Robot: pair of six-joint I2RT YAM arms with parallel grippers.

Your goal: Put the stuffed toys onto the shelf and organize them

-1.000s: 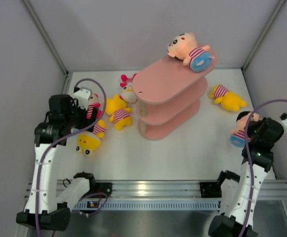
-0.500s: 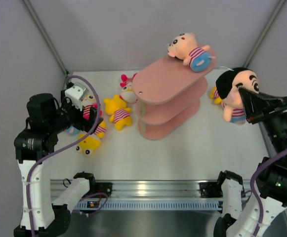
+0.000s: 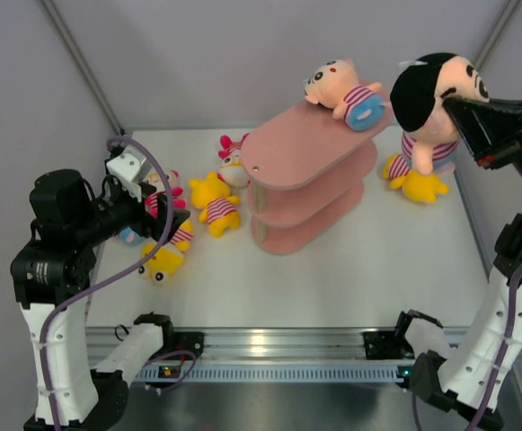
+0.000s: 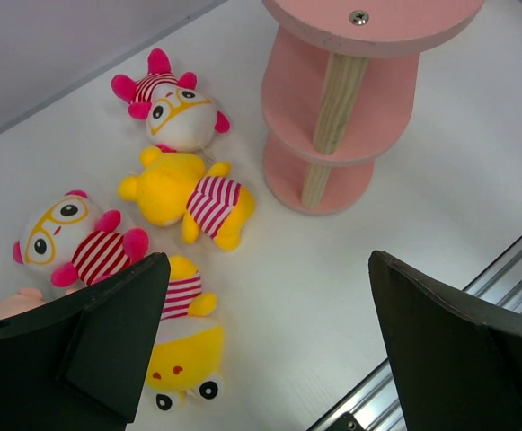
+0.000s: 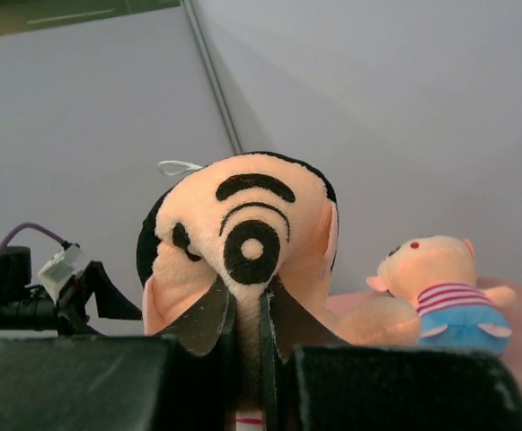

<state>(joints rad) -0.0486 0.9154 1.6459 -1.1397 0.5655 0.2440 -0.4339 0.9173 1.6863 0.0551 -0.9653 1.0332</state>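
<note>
Well, I start from my side of the table. The left gripper (image 4: 268,287) stands wide open and holds nothing; it hangs above the group of toys on the left. Just under it lies a yellow toy (image 4: 184,359), and beside that a white-faced toy (image 4: 76,247) with yellow glasses. A little farther is a yellow bear (image 4: 193,197) in a striped shirt, and nearest the back wall a pink-eared toy (image 4: 175,103). All four lie on the table (image 4: 332,269), near the shelf (image 3: 310,171) but not touching it.

On the right, the right gripper (image 5: 247,314) is closed on a black-haired doll (image 3: 431,99) — the fingers pinch the lower part of its head. It hangs high in the air, to the right of the top board and apart from it. Below it, a second yellow toy (image 3: 415,184) lies on the table just beside the shelf. A peach doll (image 3: 346,90) in blue shorts lies on the far right end of the top board.

I judge the step in hand is carrying the black-haired doll to the shelf. Next I would bring it left over the bare part of the top board, lower it until it rests, then let go — without pushing the peach doll off. I cannot see well into the two lower boards.
</note>
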